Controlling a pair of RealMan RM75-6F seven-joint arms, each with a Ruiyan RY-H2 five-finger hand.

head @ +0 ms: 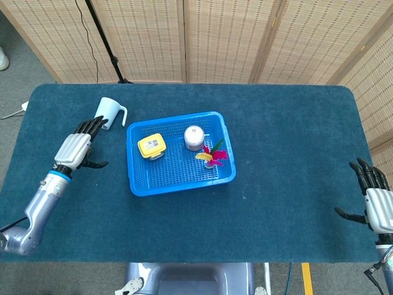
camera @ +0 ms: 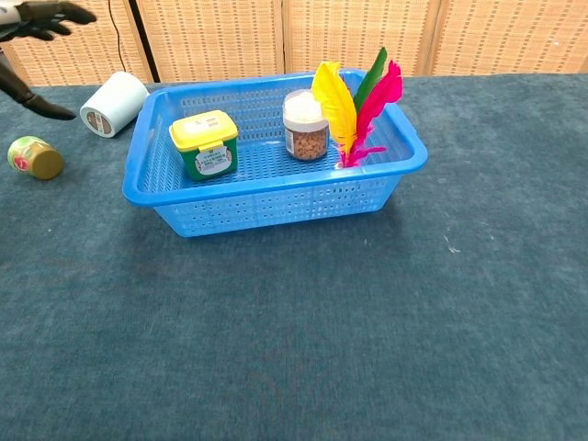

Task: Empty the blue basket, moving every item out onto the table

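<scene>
The blue basket holds a yellow-lidded green tub, a white-capped jar and a bunch of coloured feathers. A small green jar lies on its side on the table left of the basket; the head view does not show it. My left hand hovers open above that spot, fingers spread, holding nothing. My right hand is open at the table's right edge, far from the basket.
A white mug lies on its side just beyond the basket's far left corner, close to my left fingertips. Wicker screens stand behind the table. Dark blue cloth stretches right of and in front of the basket.
</scene>
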